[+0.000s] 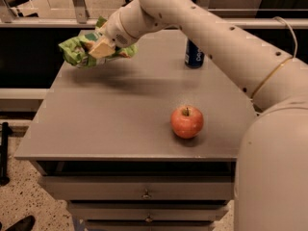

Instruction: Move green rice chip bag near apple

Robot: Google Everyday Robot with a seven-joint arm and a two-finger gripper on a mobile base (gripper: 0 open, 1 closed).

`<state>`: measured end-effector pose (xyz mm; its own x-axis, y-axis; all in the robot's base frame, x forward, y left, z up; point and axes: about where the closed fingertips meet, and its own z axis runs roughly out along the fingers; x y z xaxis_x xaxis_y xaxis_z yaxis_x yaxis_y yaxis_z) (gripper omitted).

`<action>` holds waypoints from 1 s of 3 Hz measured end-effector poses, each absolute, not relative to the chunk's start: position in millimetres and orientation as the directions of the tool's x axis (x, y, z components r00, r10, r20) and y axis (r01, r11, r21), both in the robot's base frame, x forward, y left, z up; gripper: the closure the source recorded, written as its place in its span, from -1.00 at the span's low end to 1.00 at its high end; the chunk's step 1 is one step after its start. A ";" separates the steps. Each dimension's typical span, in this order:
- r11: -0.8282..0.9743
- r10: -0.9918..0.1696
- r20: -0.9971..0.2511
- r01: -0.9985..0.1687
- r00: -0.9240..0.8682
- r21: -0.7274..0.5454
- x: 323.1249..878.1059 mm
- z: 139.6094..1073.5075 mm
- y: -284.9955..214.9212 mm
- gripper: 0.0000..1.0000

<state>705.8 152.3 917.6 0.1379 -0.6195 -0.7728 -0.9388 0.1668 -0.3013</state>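
Observation:
The green rice chip bag (78,50) is crumpled in my gripper (98,47) and held above the far left part of the grey table (110,119). The gripper is shut on the bag. The apple (187,121), red-orange with a short stem, sits on the table near the front right, well apart from the bag. My white arm (207,28) reaches across from the right, over the back of the table.
A blue soda can (194,56) stands at the back of the table, partly behind my arm. The table has drawers (144,194) below its front edge. A railing (43,23) runs behind the table. My arm's large base (274,167) fills the lower right.

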 end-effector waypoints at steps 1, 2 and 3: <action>0.043 -0.646 -0.731 -0.947 0.218 -0.319 676.4 928.6 109.8 1.00; -0.073 -0.676 -0.687 -0.953 0.265 -0.295 651.7 925.8 76.6 1.00; -0.146 -0.709 -0.651 -0.960 0.270 -0.240 631.5 921.9 44.7 1.00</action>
<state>631.5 44.7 921.9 0.2704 -0.7094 -0.6509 -0.9598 -0.1458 -0.2398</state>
